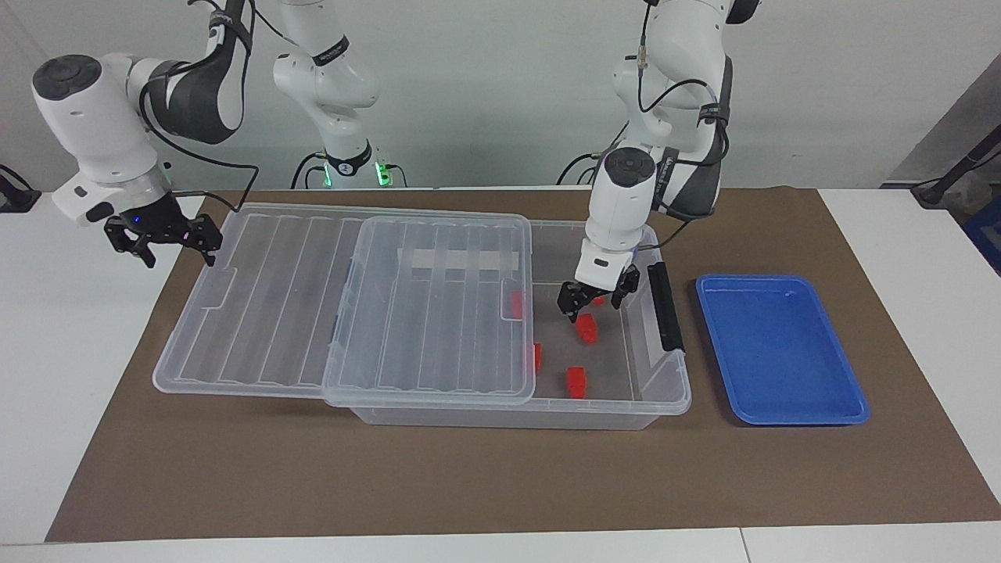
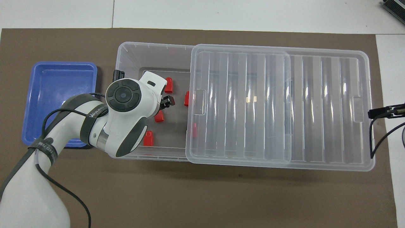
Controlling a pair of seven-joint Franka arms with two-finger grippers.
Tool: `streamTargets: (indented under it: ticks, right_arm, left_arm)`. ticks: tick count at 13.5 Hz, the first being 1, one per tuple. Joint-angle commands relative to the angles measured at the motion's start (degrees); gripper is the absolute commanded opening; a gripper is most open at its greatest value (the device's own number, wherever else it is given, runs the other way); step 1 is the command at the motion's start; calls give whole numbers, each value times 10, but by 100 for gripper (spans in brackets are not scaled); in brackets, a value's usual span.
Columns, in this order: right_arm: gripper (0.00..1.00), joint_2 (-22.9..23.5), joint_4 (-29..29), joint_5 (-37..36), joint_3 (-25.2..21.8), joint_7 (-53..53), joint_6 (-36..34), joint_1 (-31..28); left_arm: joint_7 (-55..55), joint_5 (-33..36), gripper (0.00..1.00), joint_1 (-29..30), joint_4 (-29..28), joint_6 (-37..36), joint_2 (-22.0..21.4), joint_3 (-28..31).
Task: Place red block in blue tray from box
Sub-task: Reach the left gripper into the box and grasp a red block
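The clear box stands mid-table with its ribbed lid slid toward the right arm's end, leaving the end by the tray open. Several red blocks lie inside. My left gripper is down in the open part, open and empty, just over one red block. Another block lies farther from the robots. The empty blue tray sits beside the box toward the left arm's end. My right gripper is moving, open, off the lid's end.
A third block lies nearer to the robots by the box wall. Two more sit at or under the lid's edge. A black latch handle is on the box end beside the tray. A brown mat covers the table.
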Motion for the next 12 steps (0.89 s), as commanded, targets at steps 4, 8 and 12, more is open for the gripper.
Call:
streamTargets:
  ticks: [4, 8, 12]
  right_arm:
    - [100, -2, 111, 5, 4, 195, -122, 99]
    - [100, 36, 212, 61, 4, 276, -174, 117]
    - [100, 55, 265, 59, 4, 275, -243, 115]
  left_arm:
    - [21, 32, 98, -4, -22, 42, 29, 4]
    - [53, 32, 98, 0, -59, 80, 26, 4]
    - [54, 32, 41, -1, -63, 83, 28, 4]
